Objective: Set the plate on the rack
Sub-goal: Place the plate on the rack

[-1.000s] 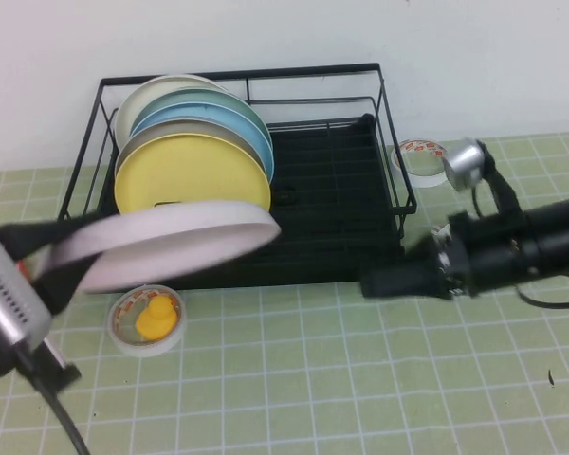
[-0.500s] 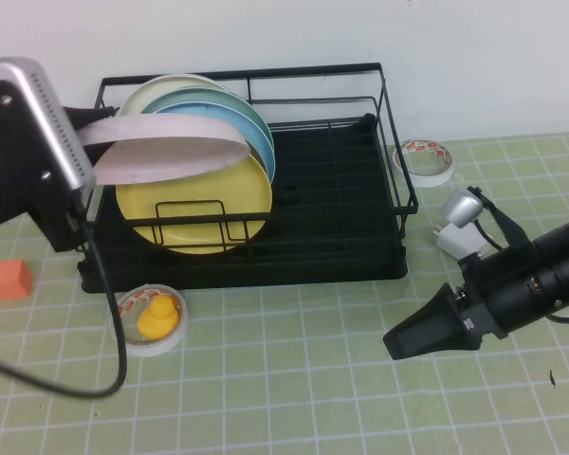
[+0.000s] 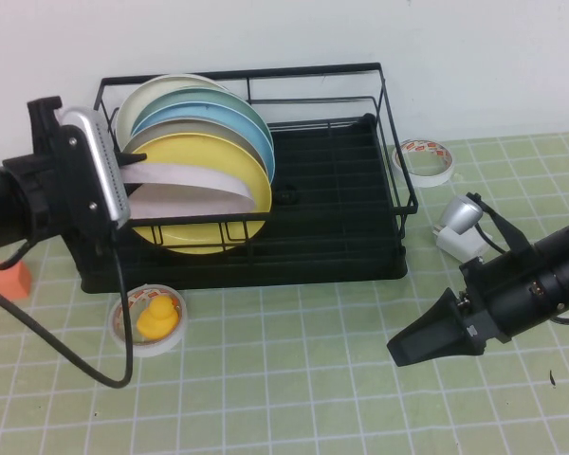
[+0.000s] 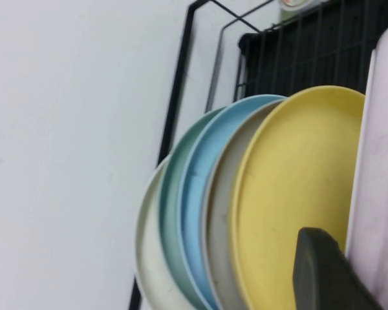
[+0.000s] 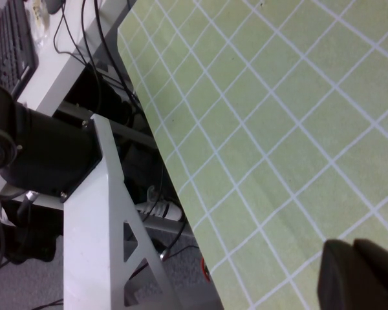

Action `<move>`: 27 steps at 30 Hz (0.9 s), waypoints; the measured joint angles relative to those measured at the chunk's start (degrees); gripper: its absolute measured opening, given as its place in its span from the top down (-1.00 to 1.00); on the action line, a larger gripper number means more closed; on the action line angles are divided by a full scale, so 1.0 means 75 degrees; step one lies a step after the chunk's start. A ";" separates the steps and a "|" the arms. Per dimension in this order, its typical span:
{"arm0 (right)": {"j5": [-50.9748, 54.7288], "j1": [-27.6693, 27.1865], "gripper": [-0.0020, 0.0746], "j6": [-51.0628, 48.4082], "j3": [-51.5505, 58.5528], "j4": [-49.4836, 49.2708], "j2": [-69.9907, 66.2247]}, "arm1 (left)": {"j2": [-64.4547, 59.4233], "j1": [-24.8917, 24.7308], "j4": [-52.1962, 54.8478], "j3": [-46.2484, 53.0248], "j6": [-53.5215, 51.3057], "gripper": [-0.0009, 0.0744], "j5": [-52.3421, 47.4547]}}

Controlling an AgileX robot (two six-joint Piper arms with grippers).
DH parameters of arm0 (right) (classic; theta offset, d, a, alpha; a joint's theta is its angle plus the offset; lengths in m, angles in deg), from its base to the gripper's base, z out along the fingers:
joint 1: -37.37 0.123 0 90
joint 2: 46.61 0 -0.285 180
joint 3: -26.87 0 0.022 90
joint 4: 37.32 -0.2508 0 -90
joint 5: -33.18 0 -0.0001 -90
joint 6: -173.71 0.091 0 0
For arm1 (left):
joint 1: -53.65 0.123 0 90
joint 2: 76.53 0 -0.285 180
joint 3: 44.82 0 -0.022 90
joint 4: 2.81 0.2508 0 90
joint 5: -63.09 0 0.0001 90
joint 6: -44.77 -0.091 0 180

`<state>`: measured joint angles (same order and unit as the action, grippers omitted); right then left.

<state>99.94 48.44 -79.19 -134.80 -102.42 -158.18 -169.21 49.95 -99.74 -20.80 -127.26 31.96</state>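
Note:
My left gripper (image 3: 131, 192) is shut on the rim of the pale pink plate (image 3: 192, 186). It holds the plate tilted inside the left end of the black wire rack (image 3: 337, 194), just in front of the yellow plate (image 3: 194, 152). In the left wrist view the pink plate (image 4: 377, 194) lies close beside the yellow plate (image 4: 297, 187), with one dark finger (image 4: 324, 271) against it. My right gripper (image 3: 422, 339) is shut and empty, well above the green mat to the right in front of the rack; it also shows in the right wrist view (image 5: 355, 268).
Grey, blue, green and cream plates (image 3: 232, 118) stand behind the yellow one. A tape roll holding a yellow duck (image 3: 150, 318) lies in front of the rack. An orange block (image 3: 11, 281) is at the left, another tape roll (image 3: 423, 159) and a silver-white object (image 3: 458, 224) at the right.
My left arm carried the pink plate from in front of the rack up over it and lowered it in front of the yellow plate. My right arm drew back to the right.

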 joint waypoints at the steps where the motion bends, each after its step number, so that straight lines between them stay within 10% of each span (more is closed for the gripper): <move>1: 0.0000 0.0000 0.93 0.0000 0.0000 0.0000 0.0000 | -0.0059 0.0000 0.0000 0.0000 -0.0019 0.73 -0.0018; 14: 0.0000 0.0000 0.93 0.0000 0.0000 0.0013 0.0000 | -0.0557 0.0000 -0.0043 -0.0232 0.0453 0.72 -0.0205; 27: 0.0000 0.0000 0.93 0.0370 0.0000 0.0049 0.0076 | -0.0486 -0.0068 -0.0027 -0.0552 0.2044 0.00 -0.0779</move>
<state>99.94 48.44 -76.41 -134.80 -102.05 -157.61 -172.85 49.44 -99.94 -24.94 -111.93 26.12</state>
